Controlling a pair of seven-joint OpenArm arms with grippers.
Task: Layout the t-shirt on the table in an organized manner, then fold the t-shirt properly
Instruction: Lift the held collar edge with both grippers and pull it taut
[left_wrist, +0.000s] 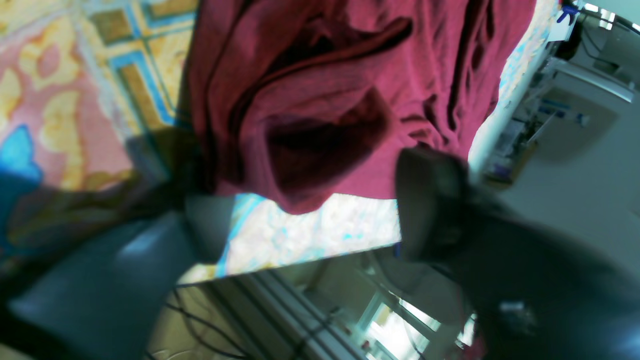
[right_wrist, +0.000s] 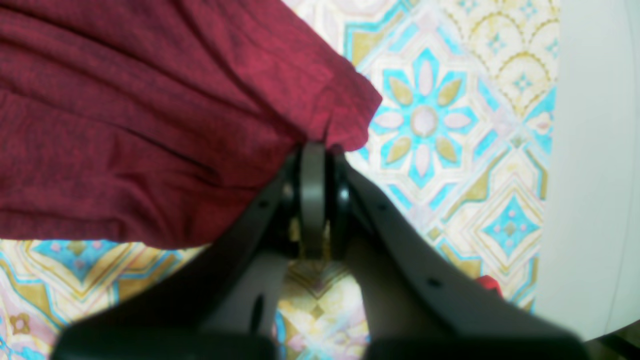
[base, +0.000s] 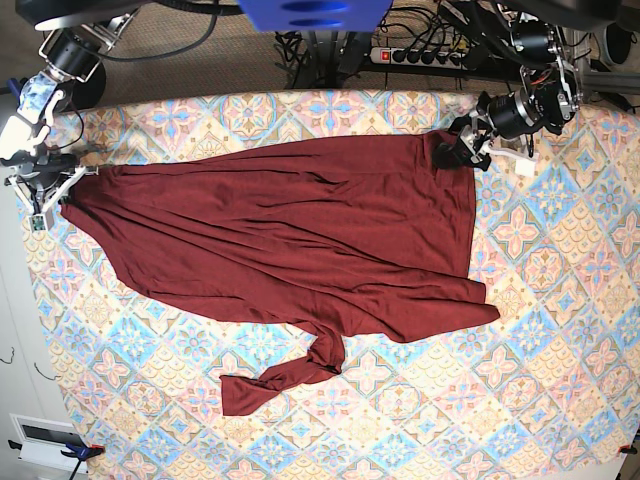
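Maroon knit, the t-shirt (base: 300, 235) lay spread on the table (base: 560, 330), its long axis running side to side, one twisted sleeve trailing toward the near edge. Only the base view showed that whole shape. The right wrist view showed the right gripper (right_wrist: 313, 150) pinched shut on a corner. The left gripper (left_wrist: 310, 200) stood open around bunched cloth.
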